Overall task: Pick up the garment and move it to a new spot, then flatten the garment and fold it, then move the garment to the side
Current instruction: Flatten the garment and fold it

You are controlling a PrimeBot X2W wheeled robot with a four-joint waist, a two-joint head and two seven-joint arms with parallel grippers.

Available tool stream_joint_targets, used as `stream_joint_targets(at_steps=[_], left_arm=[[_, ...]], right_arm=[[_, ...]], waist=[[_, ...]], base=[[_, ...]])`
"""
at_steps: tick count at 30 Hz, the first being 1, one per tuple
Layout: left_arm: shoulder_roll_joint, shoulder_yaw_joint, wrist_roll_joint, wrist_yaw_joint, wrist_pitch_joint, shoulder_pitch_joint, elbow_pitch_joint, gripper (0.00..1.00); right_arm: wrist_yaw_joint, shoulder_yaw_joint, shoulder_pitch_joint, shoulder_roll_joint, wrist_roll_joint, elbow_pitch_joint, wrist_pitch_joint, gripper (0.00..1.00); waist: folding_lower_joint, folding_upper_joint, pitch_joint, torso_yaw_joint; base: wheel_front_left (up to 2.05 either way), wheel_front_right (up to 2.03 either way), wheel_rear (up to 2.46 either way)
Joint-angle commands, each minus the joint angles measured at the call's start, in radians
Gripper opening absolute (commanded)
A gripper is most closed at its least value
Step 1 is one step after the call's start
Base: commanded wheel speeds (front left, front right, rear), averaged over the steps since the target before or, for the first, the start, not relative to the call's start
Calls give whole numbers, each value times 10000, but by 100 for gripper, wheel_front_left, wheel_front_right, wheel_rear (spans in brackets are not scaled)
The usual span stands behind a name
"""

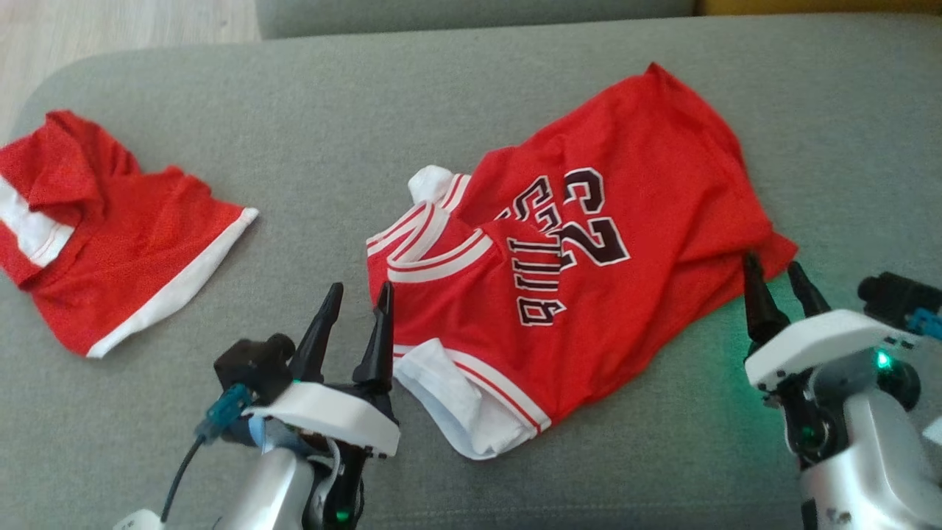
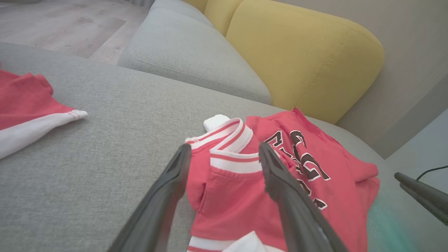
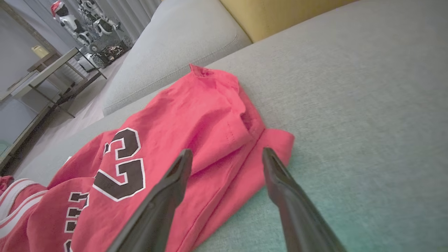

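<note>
The garment (image 1: 647,184) is a red jersey with white-striped trim and dark lettering, lying rumpled on the grey sofa seat (image 1: 331,110). My left gripper (image 1: 360,288) stands open at the jersey's left edge, beside the striped armhole trim. In the left wrist view its fingers (image 2: 168,189) straddle that trim of the garment (image 2: 231,199) without closing on it. My right gripper (image 1: 771,263) is open at the jersey's lower right corner. In the right wrist view the right gripper (image 3: 227,153) has the garment's (image 3: 182,115) folded hem corner between its open fingers.
A second red garment with white trim (image 1: 110,243) lies at the seat's left end, apart from the jersey. A yellow back cushion (image 2: 304,52) and a grey one (image 2: 189,52) stand behind. Bare seat extends to the right (image 3: 367,87). Wooden floor and a table (image 3: 45,66) lie beyond.
</note>
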Motion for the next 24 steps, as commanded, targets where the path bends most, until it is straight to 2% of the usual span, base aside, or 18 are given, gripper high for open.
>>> stream_joint_targets(at_steps=[1,8,21,22,23,24], left_arm=[[64,230,119,-32,-61,-443,-291,100],[64,229,175,-56,-61,-562,-248,100],[64,280,274,-70,-61,-719,-237,100],[64,284,277,-73,-61,-739,-232,100],[64,288,279,-74,-61,-759,-229,100],[64,290,279,-75,-61,-777,-227,100]], right_arm=[[-7,169,-449,-24,143,-44,79,100],[-7,173,-855,-21,450,776,270,100],[-7,291,-1426,-74,750,1707,-2,100],[-7,301,-1475,-90,766,1767,-18,93],[-7,312,-1519,-107,781,1824,-35,81],[-7,323,-1561,-121,799,1877,-51,51]], waist=[[0,0,178,160],[0,0,301,299],[0,0,560,338],[0,0,584,341],[0,0,605,345],[0,0,624,349]], base=[[0,0,0],[0,0,0],[0,0,0],[0,0,0],[0,0,0],[0,0,0]])
